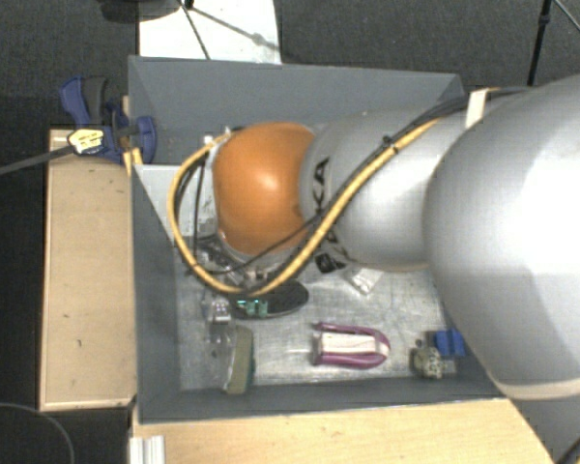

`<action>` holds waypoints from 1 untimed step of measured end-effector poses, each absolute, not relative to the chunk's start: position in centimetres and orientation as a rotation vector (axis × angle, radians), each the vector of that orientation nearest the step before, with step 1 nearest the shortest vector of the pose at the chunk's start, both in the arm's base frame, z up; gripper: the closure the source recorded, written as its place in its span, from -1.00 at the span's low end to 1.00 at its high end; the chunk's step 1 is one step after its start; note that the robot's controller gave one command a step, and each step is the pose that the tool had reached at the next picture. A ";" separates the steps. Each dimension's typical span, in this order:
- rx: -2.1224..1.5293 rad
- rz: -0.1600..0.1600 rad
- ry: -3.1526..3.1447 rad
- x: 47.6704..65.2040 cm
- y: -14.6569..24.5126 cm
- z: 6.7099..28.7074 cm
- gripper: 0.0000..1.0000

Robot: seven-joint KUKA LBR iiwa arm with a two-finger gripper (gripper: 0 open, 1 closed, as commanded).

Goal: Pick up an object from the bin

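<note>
Near the bin's (159,346) lower-left corner | gripper (217,325) low, just beside a drab grey-green strip (238,362) – cannot tell how far open or whether anything is held | risk: closing off-centre pushes strip against the wall, or catches dark oval piece (275,303) – empty lift

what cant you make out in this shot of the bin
1. Gripper, camera view: tucked under the orange wrist cover; whether it holds anything cannot be told.
2. Bin: its upper and right floor is hidden by the arm.
3. Dark oval thing mid-bin: its upper edge lies under the yellow cable; kind unclear.
4. Blue and grey bits, lower right: too small to name, partly covered by the arm.
</note>
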State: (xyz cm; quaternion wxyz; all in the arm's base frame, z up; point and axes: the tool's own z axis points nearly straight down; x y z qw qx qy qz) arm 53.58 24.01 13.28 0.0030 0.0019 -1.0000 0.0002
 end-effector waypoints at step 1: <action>0.031 -0.004 -3.150 58.4 17.8 7.0 -1.00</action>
